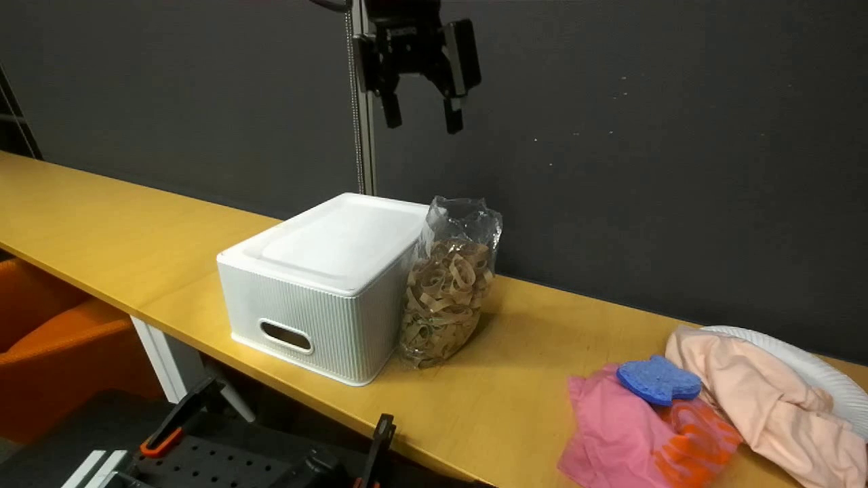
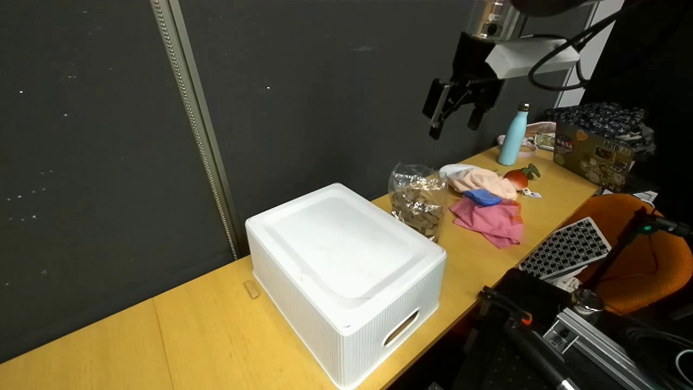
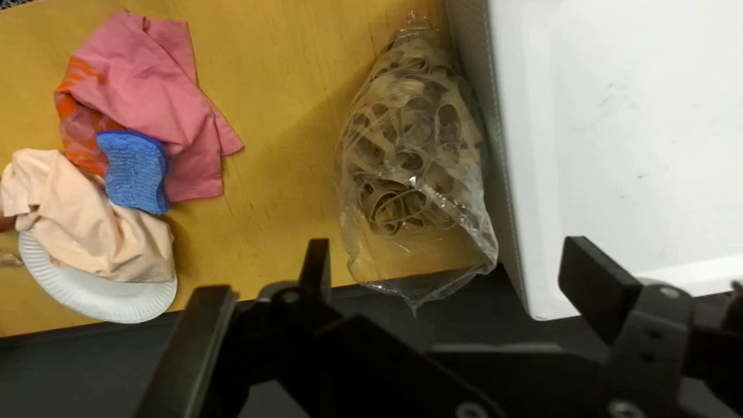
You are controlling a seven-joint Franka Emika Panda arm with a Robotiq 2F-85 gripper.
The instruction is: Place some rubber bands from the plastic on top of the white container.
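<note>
The white container stands on the table with its flat lid on; it also shows in an exterior view and the wrist view. The clear plastic bag stands upright close against its side, its top loosely open. Tan rubber bands fill the bag's lower part; they also show in the wrist view. No bands lie on the lid. My gripper is open and empty, high above the bag and container. In the wrist view the fingers are wide apart, the bag's top showing between them.
A pink cloth, blue sponge, peach cloth and white plate lie beyond the bag. A blue bottle stands farther along. A dark wall borders the table. A small tan piece lies beside the container.
</note>
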